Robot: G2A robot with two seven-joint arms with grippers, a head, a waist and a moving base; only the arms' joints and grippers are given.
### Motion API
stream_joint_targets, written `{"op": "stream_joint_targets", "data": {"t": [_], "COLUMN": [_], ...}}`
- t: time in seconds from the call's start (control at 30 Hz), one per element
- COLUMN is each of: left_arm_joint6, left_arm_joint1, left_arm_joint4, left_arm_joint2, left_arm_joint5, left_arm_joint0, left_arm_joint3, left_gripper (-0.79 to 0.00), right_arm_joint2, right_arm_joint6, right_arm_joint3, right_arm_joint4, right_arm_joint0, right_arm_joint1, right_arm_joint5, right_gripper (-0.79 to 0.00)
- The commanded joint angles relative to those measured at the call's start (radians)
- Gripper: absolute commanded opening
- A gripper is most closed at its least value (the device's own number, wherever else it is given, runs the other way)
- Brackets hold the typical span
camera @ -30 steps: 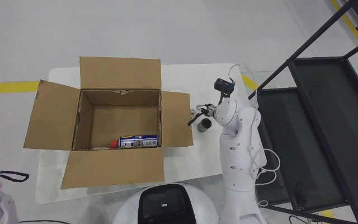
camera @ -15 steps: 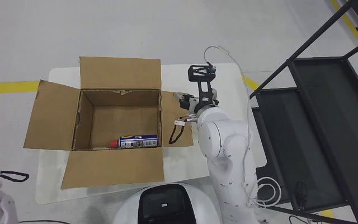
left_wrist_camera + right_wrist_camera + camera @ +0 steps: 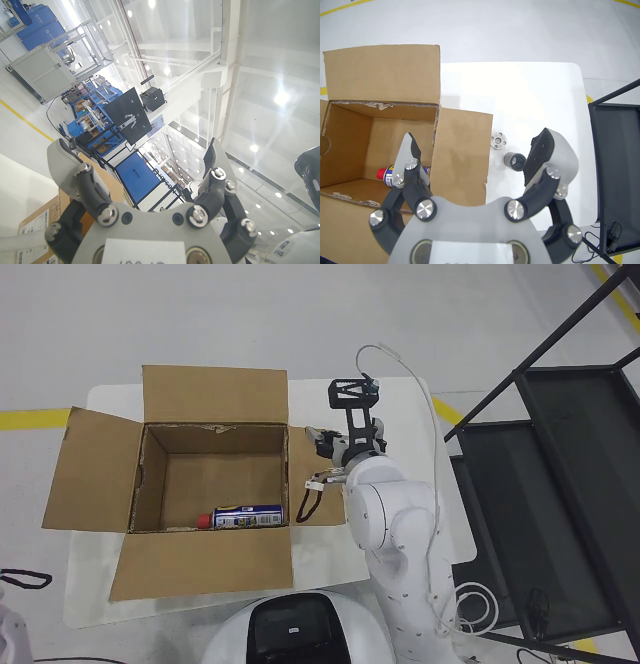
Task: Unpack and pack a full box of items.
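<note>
Cardboard box (image 3: 215,394) sat open on the white bench (image 3: 520,100), and a red-capped spray can (image 3: 245,517) lay on its side inside, against the wall nearest the robot. The right tool (image 3: 475,140) hung over the box's right flap, fingers wide apart, empty. Just beside that flap sat a metal flange (image 3: 498,140) and a short cylinder (image 3: 515,162). The left tool (image 3: 135,145) pointed up at the ceiling, fingers apart too.

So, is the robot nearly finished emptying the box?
Nearly. A metal disc and a metal cylinder already sit on the table beside the box. The right gripper is open, holding nothing. One spray can lies inside, to be taken out; repacking comes afterwards.
</note>
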State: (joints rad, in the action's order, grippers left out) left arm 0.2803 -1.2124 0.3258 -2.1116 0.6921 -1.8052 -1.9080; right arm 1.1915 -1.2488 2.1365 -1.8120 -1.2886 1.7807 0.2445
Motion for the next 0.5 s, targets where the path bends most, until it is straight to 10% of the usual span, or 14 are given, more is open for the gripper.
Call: {"op": "stream_joint_targets", "data": {"t": [0.0,0.47], "left_arm_joint6": [0.0,0.0], "left_arm_joint1": [0.0,0.0], "left_arm_joint4": [0.0,0.0], "left_arm_joint2": [0.0,0.0], "left_arm_joint5": [0.0,0.0], "left_arm_joint0": [0.0,0.0], "left_arm_joint3": [0.0,0.0], "left_gripper": [0.0,0.0], "right_arm_joint2": [0.0,-0.247], "right_arm_joint6": [0.0,0.083], "right_arm_joint3": [0.0,-0.139], "right_arm_joint4": [0.0,0.09], "right_arm_joint0": [0.0,-0.007], "right_arm_joint1": [0.0,-0.033], "right_arm_joint5": [0.0,-0.339], "right_gripper": [0.0,0.0]}}
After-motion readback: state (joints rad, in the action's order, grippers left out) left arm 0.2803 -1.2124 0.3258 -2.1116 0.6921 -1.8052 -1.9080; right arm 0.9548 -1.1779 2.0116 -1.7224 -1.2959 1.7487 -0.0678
